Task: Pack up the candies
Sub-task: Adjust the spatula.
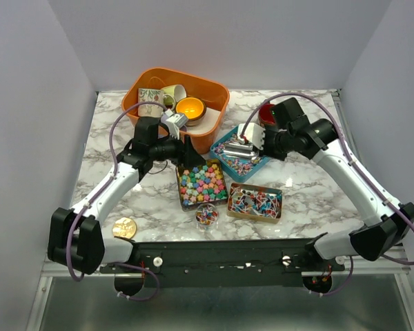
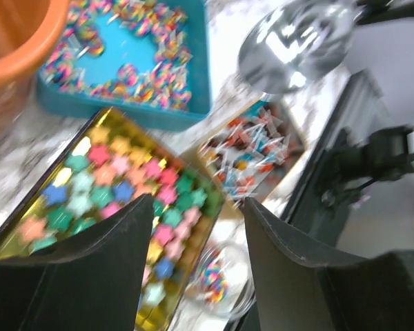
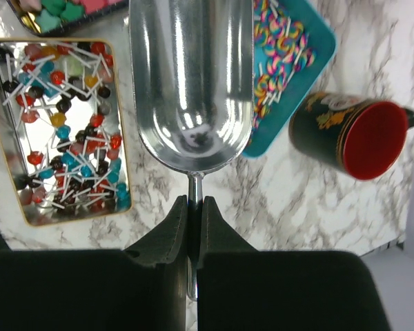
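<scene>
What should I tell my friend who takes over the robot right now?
Left gripper: open, empty, above the star candies in the gold tin.
Right gripper: shut on the handle of an empty metal scoop, over the teal tray of swirl lollipops.
Ball lollipops lie in another tin; speckled candies in the round dish.
Done: nothing scooped that I can see. Left: all the packing.

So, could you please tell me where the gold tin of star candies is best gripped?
Probably the left wall of the gold tin, straight from above, one finger outside, one inside. It lies flat and looks too wide to span; the blue tray and small dish crowd its other sides, while its left is free.
</scene>
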Tool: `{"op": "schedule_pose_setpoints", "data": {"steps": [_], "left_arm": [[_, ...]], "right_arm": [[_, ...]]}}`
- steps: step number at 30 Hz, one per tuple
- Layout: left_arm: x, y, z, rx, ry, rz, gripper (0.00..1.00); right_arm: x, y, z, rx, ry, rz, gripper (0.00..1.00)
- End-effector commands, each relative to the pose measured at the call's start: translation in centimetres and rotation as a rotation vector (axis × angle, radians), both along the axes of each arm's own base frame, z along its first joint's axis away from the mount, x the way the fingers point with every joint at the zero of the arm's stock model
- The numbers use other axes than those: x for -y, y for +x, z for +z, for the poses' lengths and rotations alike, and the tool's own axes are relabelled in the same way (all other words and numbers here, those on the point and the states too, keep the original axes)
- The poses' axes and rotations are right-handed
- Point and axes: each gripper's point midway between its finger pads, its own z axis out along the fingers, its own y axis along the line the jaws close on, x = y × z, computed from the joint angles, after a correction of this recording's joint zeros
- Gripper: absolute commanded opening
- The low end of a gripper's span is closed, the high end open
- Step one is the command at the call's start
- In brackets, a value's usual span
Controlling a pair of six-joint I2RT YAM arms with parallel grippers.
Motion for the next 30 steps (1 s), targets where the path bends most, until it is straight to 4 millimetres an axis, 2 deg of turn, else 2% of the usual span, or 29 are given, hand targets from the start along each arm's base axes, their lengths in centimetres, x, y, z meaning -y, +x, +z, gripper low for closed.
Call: {"op": "schedule_pose_setpoints", "data": {"steps": [1, 7, 12, 16, 17, 19, 20, 22, 26, 28, 29, 30], "left_arm": [[2.4, 0.8, 2.9, -0.034, -0.254, -0.022, 0.65], [2.5, 2.4, 2.4, -0.071, -0.286, 0.019, 0.65], [3.0, 3.2, 2.5, -0.095, -0.325, 0.020, 0.65], [3.3, 3.5, 2.5, -0.108, -0.341, 0.000, 0.60], [3.4, 3.2, 2.6, -0.112, -0.346, -0.016, 0.53], [3.6, 3.3, 2.4, -0.121, -0.355, -0.029, 0.44], [3.7, 3.1, 2.4, -0.125, -0.358, -0.042, 0.35], [3.7, 3.1, 2.4, -0.127, -0.368, -0.058, 0.26], [3.8, 2.5, 2.6, -0.128, -0.398, -0.101, 0.01], [3.7, 2.4, 2.5, -0.113, -0.407, -0.114, 0.00], [3.5, 2.4, 2.4, -0.110, -0.408, -0.113, 0.00], [3.5, 2.3, 2.3, -0.107, -0.410, -0.117, 0.00]], "right_arm": [[-5.0, 0.9, 2.8, 0.093, 0.101, 0.198, 0.01], [-7.2, 0.6, 2.2, 0.075, 0.080, 0.276, 0.01], [-7.9, 0.0, 1.6, 0.070, 0.077, 0.298, 0.01], [-8.9, 0.0, 1.6, 0.070, 0.100, 0.297, 0.01], [-9.1, 0.0, 1.7, 0.069, 0.113, 0.284, 0.01], [-9.5, 0.5, 1.8, 0.078, 0.125, 0.267, 0.01], [-9.5, 0.7, 1.8, 0.080, 0.126, 0.260, 0.01], [-9.6, 1.1, 1.7, 0.087, 0.129, 0.240, 0.01], [-9.8, 0.7, 1.2, 0.060, 0.142, 0.241, 0.01], [-9.8, 0.1, 0.7, 0.026, 0.145, 0.253, 0.09], [-9.9, -0.4, 0.3, 0.001, 0.150, 0.265, 0.23], [-9.9, -0.6, -0.2, -0.018, 0.146, 0.272, 0.27]]}}
